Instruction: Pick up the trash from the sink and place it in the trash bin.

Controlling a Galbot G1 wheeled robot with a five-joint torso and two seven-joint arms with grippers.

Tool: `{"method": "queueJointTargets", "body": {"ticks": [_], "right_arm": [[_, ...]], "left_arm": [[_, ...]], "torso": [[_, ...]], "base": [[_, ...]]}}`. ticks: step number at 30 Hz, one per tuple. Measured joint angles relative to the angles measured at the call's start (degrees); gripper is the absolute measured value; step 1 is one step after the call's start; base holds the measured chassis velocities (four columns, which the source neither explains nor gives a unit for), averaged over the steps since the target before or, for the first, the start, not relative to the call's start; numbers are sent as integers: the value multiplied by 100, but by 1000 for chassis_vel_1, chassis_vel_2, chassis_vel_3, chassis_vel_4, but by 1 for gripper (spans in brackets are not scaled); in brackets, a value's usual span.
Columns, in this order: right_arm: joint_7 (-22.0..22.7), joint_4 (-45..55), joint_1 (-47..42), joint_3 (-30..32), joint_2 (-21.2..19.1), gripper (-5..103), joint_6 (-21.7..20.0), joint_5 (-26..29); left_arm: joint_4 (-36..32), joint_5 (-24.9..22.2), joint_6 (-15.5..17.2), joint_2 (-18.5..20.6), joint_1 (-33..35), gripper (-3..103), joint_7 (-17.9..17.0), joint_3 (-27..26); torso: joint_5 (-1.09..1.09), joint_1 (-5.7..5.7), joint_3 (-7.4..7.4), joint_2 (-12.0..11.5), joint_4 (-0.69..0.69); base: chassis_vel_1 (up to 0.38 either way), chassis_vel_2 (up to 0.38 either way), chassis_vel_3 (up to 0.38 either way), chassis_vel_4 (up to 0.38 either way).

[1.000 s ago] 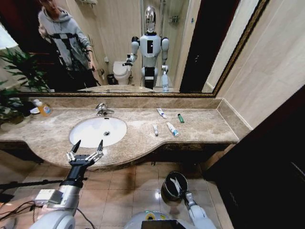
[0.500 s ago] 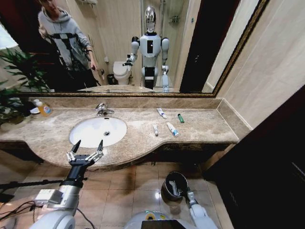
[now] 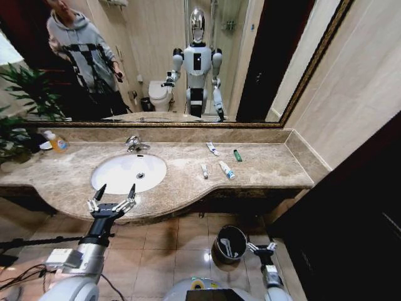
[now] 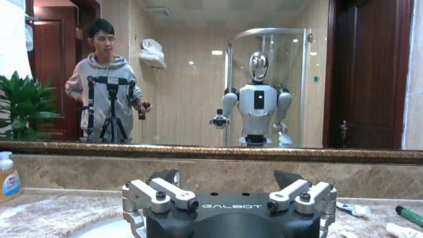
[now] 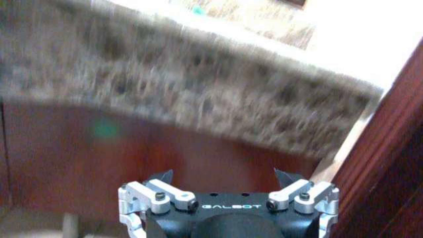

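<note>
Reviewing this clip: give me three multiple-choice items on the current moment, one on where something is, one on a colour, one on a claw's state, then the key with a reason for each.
1. Where is the trash bin?
A. On the countertop beside the faucet
B. On the tiled floor below the counter's front edge
C. Inside the sink

2. What colour is the trash bin?
A. Black
B. White
C. Green

3. How is the left claw?
A. Shut on a tube
B. Open, holding nothing
C. Shut, holding nothing

Key:
1 B: the head view shows the bin standing on the floor, with the right claw just beside it.
2 A: its wall and rim look black against the brown tiles.
3 B: its fingers are spread apart at the counter's front edge, near the sink, with nothing between them.
</note>
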Motion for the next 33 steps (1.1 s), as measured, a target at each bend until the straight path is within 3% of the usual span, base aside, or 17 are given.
{"method": "queueJointTargets", "body": {"ticks": [9, 15, 22, 26, 27, 30, 31, 33], "right_arm": [[-179, 2346, -743, -221, 251, 100, -225, 907], [-338, 3094, -596, -313, 237, 100, -627, 1105], [-310, 3391, -238, -434, -117, 100, -984, 1401], [-385, 3348, 318, -606, -397, 100, -1445, 1614], [-444, 3249, 615, -753, -573, 100, -1674, 1682], [-473, 3078, 972, -938, -814, 100, -1836, 1714], [-498, 2719, 1560, -1208, -1231, 100, -2110, 1803], [-494, 2612, 1726, -1288, -1343, 100, -2185, 1859]], "left_arm": [[0, 0, 0, 0, 0, 100, 0, 0], [0, 0, 0, 0, 0, 100, 0, 0], [0, 0, 0, 0, 0, 100, 0, 0], [0, 0, 0, 0, 0, 100, 0, -1], [0, 0, 0, 0, 0, 100, 0, 0], [0, 0, 0, 0, -1, 100, 0, 0], [0, 0, 0, 0, 0, 100, -1, 0], [0, 0, 0, 0, 0, 100, -1, 0]], "torso": [[-1, 0, 0, 0, 0], [0, 0, 0, 0, 1], [0, 1, 0, 0, 0], [1, 1, 0, 0, 1], [1, 1, 1, 0, 0], [1, 1, 1, 0, 1], [1, 1, 1, -1, 1], [1, 1, 1, -1, 1]], "base": [[0, 0, 0, 0], [0, 0, 0, 0], [0, 0, 0, 0], [0, 0, 0, 0], [0, 0, 0, 0], [0, 0, 0, 0], [0, 0, 0, 0], [0, 0, 0, 0]]}}
